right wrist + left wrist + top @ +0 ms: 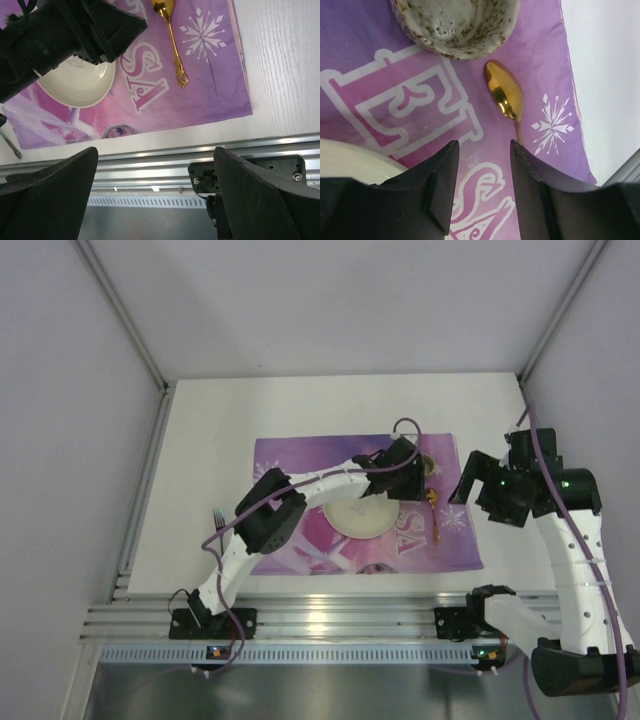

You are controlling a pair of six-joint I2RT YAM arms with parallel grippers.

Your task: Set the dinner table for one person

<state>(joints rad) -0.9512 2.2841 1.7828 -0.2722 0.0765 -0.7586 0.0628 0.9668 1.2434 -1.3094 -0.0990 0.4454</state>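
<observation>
Your left claw (483,147) hangs part-open and empty over the mat (540,60). The spoon (504,95) lies at its 1 o'clock, on the surface (210,440), handle toward 6. The right claw (155,155) gapes wide, empty.

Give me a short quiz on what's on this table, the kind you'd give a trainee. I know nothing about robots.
1. True or false: the gold spoon lies on the purple placemat.
2. What is between the jaws of the left gripper? A the spoon; B the placemat's edge; C nothing.
3. Seen from the top camera, on which side of the white plate does the spoon lie?
Key: 1 true; 2 C; 3 right, toward the right arm.
</observation>
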